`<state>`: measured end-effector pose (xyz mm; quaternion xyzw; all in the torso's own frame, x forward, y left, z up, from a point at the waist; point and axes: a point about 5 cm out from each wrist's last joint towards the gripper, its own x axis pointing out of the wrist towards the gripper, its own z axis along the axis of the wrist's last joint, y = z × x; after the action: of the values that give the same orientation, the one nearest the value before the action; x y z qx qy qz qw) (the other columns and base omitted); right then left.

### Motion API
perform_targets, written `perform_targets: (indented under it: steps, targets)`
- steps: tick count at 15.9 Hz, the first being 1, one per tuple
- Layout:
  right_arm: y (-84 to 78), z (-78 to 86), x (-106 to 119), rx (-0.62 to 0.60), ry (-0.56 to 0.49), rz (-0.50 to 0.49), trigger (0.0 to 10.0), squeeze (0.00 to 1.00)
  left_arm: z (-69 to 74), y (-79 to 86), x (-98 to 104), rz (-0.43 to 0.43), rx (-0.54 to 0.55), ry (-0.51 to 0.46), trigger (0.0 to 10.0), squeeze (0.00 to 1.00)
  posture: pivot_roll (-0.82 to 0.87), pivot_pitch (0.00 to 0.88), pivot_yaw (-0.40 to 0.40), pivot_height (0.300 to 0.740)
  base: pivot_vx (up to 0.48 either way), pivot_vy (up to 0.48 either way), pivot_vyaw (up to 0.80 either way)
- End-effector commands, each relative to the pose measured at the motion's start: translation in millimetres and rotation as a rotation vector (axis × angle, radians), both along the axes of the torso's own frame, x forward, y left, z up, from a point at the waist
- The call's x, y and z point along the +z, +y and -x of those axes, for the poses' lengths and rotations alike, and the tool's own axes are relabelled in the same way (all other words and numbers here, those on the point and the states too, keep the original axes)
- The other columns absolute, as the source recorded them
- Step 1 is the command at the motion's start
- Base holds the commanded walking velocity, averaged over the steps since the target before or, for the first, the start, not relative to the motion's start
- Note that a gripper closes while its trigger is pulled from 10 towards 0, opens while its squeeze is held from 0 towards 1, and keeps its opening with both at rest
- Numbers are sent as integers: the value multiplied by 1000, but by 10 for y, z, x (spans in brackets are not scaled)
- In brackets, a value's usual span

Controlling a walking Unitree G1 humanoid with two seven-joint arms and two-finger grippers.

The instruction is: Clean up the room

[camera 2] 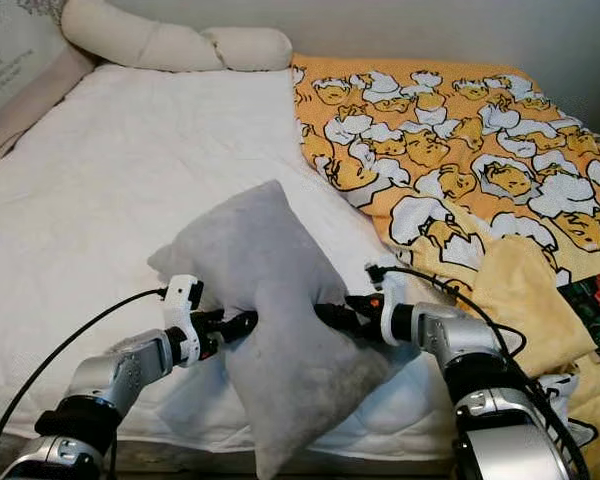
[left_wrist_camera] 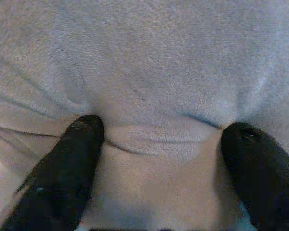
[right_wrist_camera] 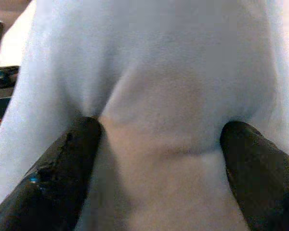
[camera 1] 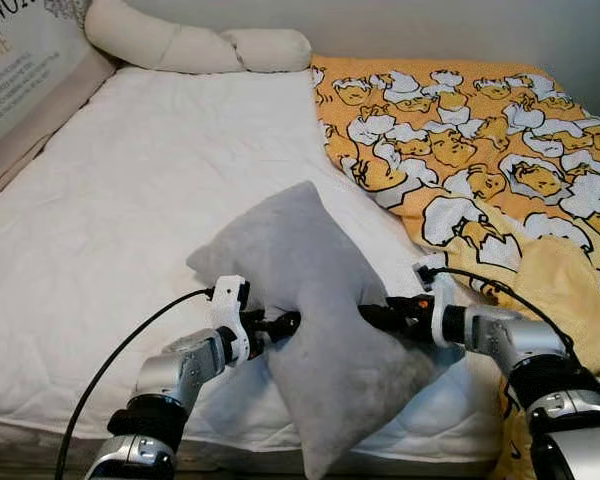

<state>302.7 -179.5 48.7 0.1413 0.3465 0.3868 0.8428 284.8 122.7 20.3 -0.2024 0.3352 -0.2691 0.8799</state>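
Grey plush pillow (camera 1: 315,330) is squeezed btwn both grippers at the near edge of the white mattress (camera 1: 130,220), tilted, lower corner hanging past that edge. Left eye view: left gripper (camera 1: 285,322) and right gripper (camera 1: 368,314) press in from opposite sides, prob. to carry it toward the bolster (camera 1: 195,45) at the mattress's far end. Duck-print blanket (camera 1: 480,140) lies on the mattress's right part. Left wrist view: fingers (left_wrist_camera: 77,159) spread, dug into fabric. Right wrist view: fingers (right_wrist_camera: 70,163) likewise, pinching a bulge.
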Motion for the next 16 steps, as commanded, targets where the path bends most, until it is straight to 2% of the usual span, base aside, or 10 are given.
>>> perform_targets:
  steps: [1,4,5,12,16]
  targets:
    - [70,77,-100,31,35,-27,0,0,88,-142,-133,3,-36,80,0,0,-70,0,-33,740,0,0,0]
    - [118,75,-92,46,33,-61,0,0,90,-153,-158,30,-26,98,0,0,-71,0,-35,740,0,0,0]
    - [153,54,-74,40,23,-72,0,0,75,-138,-146,68,4,120,0,0,-69,0,-36,740,0,0,0]
    - [256,38,-65,59,0,-93,0,0,43,-86,-152,47,42,140,0,0,-62,0,-30,740,0,0,0]
    - [281,9,-59,-9,-35,-104,0,0,8,-51,-85,60,66,121,0,0,-55,0,-35,740,0,0,0]
